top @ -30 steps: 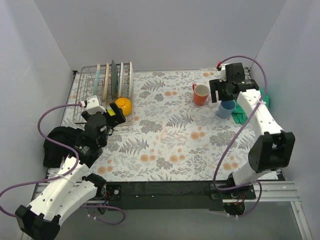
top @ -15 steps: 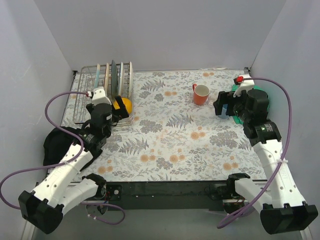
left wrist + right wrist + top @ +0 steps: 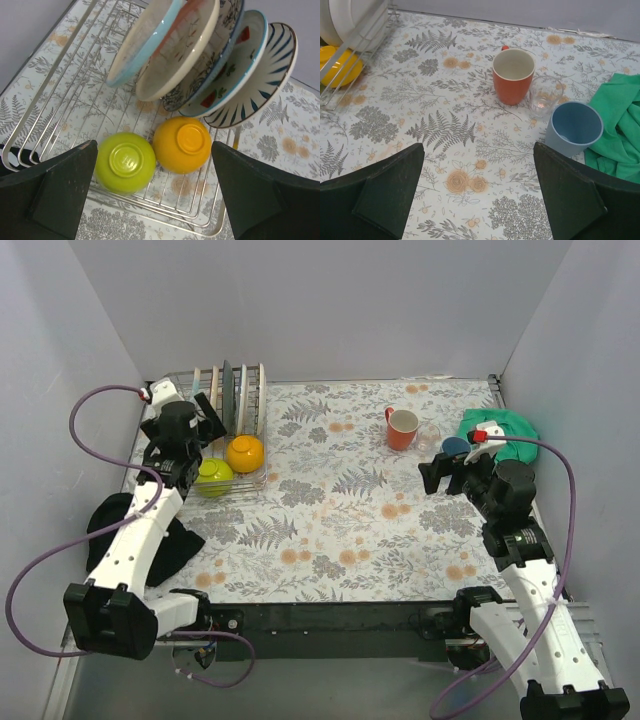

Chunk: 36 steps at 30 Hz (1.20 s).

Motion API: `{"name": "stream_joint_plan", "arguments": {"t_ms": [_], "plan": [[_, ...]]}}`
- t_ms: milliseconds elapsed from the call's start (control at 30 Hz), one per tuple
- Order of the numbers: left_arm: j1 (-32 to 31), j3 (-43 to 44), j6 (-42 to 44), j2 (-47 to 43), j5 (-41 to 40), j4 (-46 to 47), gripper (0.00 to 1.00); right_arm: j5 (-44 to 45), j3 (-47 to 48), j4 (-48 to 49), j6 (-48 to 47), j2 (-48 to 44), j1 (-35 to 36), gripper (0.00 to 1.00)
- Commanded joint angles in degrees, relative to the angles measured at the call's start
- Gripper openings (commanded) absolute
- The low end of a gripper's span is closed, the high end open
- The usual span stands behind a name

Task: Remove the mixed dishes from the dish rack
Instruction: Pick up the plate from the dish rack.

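The dish rack [image 3: 175, 377] stands at the far left. Several plates [image 3: 237, 396] stand upright in its slots, the striped plate [image 3: 265, 75] outermost. A lime-green bowl [image 3: 125, 161] and an orange-yellow bowl [image 3: 181, 144] lie upside down in the rack's front. My left gripper [image 3: 154, 150] is open and empty, above the two bowls. The orange mug [image 3: 512, 75], clear glass [image 3: 542, 96] and light-blue cup [image 3: 572, 127] stand on the table at the far right. My right gripper [image 3: 479, 150] is open and empty, above the cloth-covered table, nearer than the cups.
A green cloth [image 3: 500, 428] lies at the far right, touching the blue cup. A black cloth [image 3: 130, 530] lies at the left edge, under my left arm. Grey walls close in the back and both sides.
My left gripper swung from beside the orange-yellow bowl up and back over the rack, uncovering the lime-green bowl. My right gripper drew back from the blue cup toward the near side.
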Motion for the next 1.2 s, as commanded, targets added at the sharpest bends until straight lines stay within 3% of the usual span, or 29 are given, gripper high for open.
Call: {"name": "stream_joint_plan", "arguments": {"t_ms": [0,233,400,800,1067,1167], "plan": [[4.17,4.4,0.83,3.42,2.89,4.22,0.98,-1.83,-1.31,6.22,-0.52,-1.39,1.14,0.98],[7.69,8.17,7.85,10.28,4.9,7.48,0.98,-2.09,-2.63,6.22,-1.93,-1.48,2.89,0.98],[7.69,8.1,10.23,9.51,10.62,8.62,0.98,-3.33,-2.54,6.13,-2.46,-0.69,3.51,0.97],[9.35,11.95,22.45,18.02,9.39,11.09,0.96,-4.12,-2.71,6.22,-4.46,0.46,4.3,0.96],[15.07,15.47,22.19,23.47,17.21,11.09,0.77,-4.99,-2.89,6.22,-5.18,2.13,5.8,0.95],[15.25,15.82,22.45,26.1,18.88,11.18,0.76,-4.91,-2.8,6.22,-5.53,2.39,5.88,0.95]]}}
